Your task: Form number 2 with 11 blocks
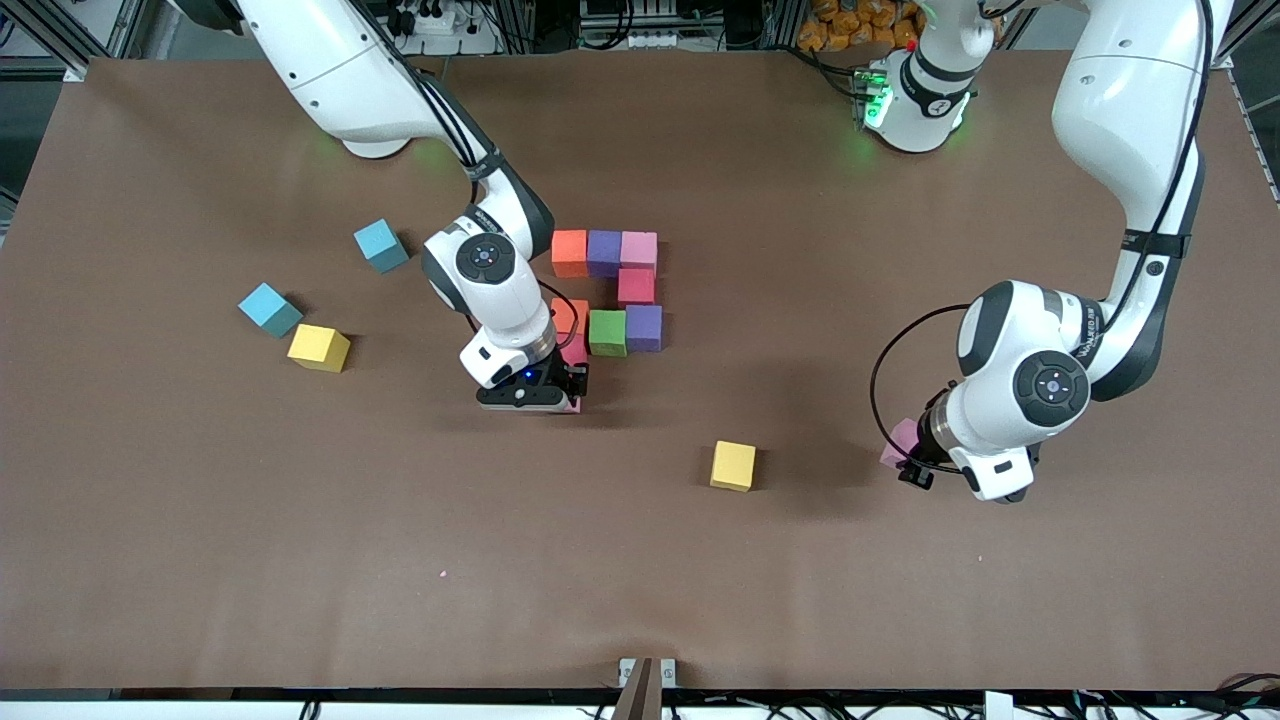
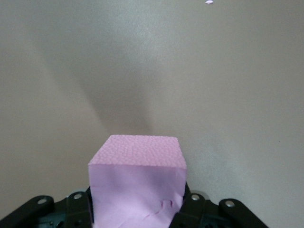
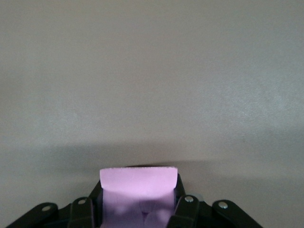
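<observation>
both grippers clamp pink cubes: right gripper (image 1: 572,392) at the unfinished number 2 (image 1: 608,292), left gripper (image 1: 912,462) apart. setting down crooked could nudge the red block (image 1: 574,348).

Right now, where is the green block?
In the front view, the green block sits mid-table in the partly built digit, between an orange block and a purple block, just nearer the camera than a red block.

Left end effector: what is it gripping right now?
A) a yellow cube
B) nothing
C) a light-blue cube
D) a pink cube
D: the left end effector is shut on a pink cube, which fills the space between its fingers in the left wrist view; the front view shows that cube's edge beside the wrist.
</observation>
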`<state>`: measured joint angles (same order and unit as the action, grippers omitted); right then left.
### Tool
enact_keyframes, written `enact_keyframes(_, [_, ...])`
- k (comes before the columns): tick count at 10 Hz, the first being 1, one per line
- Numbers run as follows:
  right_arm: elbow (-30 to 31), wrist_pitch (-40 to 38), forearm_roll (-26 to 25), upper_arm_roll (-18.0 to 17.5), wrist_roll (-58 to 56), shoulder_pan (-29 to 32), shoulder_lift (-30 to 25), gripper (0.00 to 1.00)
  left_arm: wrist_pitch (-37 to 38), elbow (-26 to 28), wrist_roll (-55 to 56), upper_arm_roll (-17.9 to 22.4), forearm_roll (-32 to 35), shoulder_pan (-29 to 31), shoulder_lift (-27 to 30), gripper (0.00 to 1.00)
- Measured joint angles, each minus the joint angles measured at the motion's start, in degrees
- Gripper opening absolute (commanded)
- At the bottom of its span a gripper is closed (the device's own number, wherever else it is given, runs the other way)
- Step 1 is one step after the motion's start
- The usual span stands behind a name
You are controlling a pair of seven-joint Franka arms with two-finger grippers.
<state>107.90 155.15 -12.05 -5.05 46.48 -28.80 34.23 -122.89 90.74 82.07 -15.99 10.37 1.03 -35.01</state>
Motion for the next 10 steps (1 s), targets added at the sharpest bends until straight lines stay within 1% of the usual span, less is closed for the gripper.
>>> enact_keyframes(1, [-0.2,0.2,0.0,0.0,0.1,-0.2,0.3,0.25,0.0,0.0,0.0,0.0,0.0,-0.1,0.0,0.1])
enact_keyframes(2, [-0.5,0.3,-0.1,0.2,0.1,-0.5,0.8,0.28,0.0,0.0,0.0,-0.1,0.0,-0.2,0.0,0.1])
enact_keyframes(3, [-0.8,0.3,-0.1,0.7,0.1,-1.2,1.0,0.5,0.0,0.0,0.0,-0.1,0.0,-0.6,0.0,0.1])
enact_keyframes(4, [-0.9,0.3,-0.1,1.0,0.2,-1.6,1.0,0.84,0.0,0.0,0.1,-0.1,-0.2,-1.0,0.0,0.1])
enact_keyframes(5, [-0.9,0.3,-0.1,1.1,0.2,-1.6,1.0,1.0,0.0,0.0,0.5,-0.1,-0.5,-1.5,0.0,0.1])
enact_keyframes(8, [-1.0,0.3,-0.1,1.5,0.2,-1.6,1.1,1.0,0.0,0.0,4.3,-0.1,-1.1,-3.3,0.0,0.1])
enact_keyframes(10, [-2.0,0.4,-0.2,1.7,0.2,-1.6,0.9,1.0,0.0,-0.1,8.7,-0.2,-4.2,-5.1,-0.3,0.1])
